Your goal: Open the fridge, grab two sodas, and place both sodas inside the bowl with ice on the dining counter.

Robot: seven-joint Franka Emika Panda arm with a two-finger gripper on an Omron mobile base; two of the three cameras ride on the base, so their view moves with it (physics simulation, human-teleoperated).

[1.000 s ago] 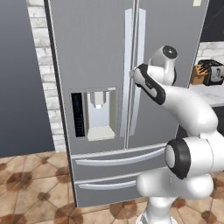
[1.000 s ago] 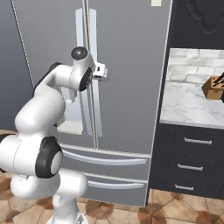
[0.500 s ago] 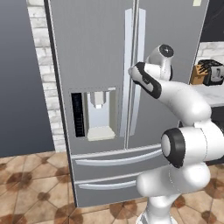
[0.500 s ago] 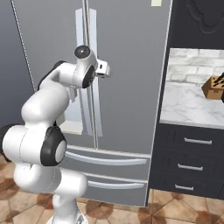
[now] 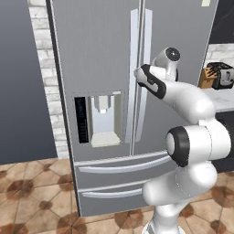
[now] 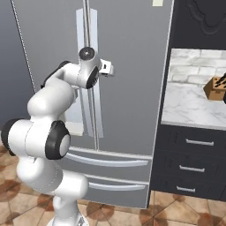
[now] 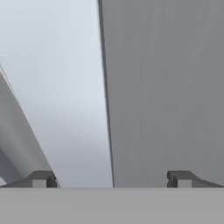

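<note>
The tall grey fridge [image 5: 105, 55] stands shut in front of me, both doors closed on the centre seam. My gripper [image 6: 107, 68] is raised to mid-door height, close against the right door by its long vertical handle [image 6: 93, 110]. In the left base view the hand [image 5: 137, 73] sits right at the pair of handles. In the hand view the gripper [image 7: 111, 180] is open, with the dark fingertips [image 7: 41, 179] wide apart. A pale strip and the grey door face [image 7: 166, 87] lie just ahead of them, and nothing is between them. The sodas, the bowl and the dining counter are out of view.
The dispenser recess [image 5: 104, 119] is in the left door, with two drawers [image 5: 119, 167] below. Right of the fridge stand dark cabinets [image 6: 194, 159] under a light top with a knife block [image 6: 215, 88] and a toaster [image 5: 226, 75]. The floor is tiled.
The arm has stretched a little further forward, and the hand has crept closer to the fridge handles. The jaws have stayed open and the doors have stayed shut.
</note>
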